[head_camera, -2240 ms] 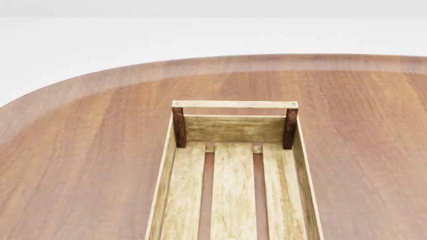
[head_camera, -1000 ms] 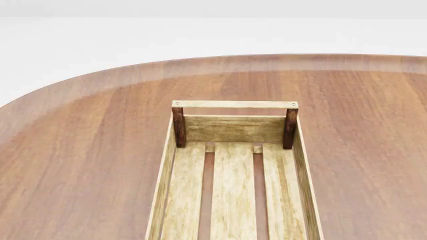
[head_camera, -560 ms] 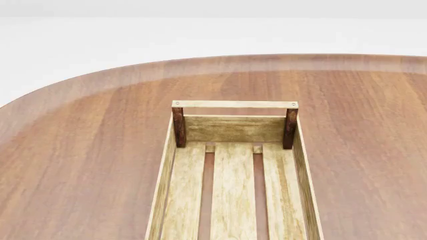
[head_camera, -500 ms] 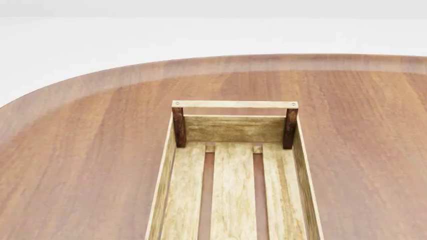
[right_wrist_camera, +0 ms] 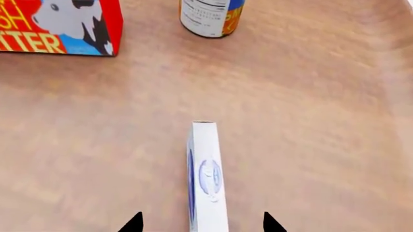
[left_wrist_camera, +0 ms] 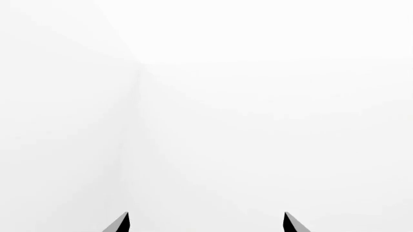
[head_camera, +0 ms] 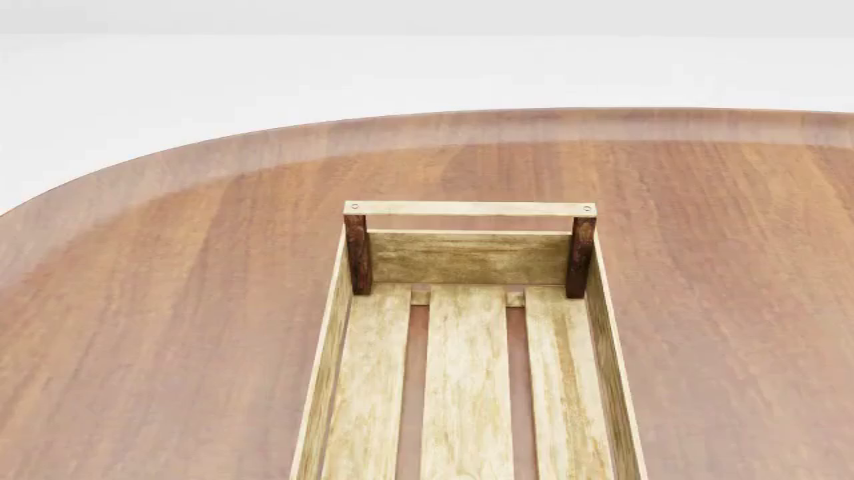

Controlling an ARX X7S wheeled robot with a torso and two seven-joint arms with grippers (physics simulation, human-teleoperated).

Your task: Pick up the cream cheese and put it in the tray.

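Nothing has moved; cream cheese [right_wrist_camera: 206, 181] lies between the right claw's [right_wrist_camera: 201, 223] tips.

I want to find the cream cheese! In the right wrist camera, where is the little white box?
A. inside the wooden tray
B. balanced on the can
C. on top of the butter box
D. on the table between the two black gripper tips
D: the cream cheese stands on edge on the table, lined up between the open right gripper's tips, apart from the butter box and can.

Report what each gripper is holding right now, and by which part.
Nothing is held. The right gripper is open, its fingertips either side of the cream cheese on the table. The left gripper is open on blank white.
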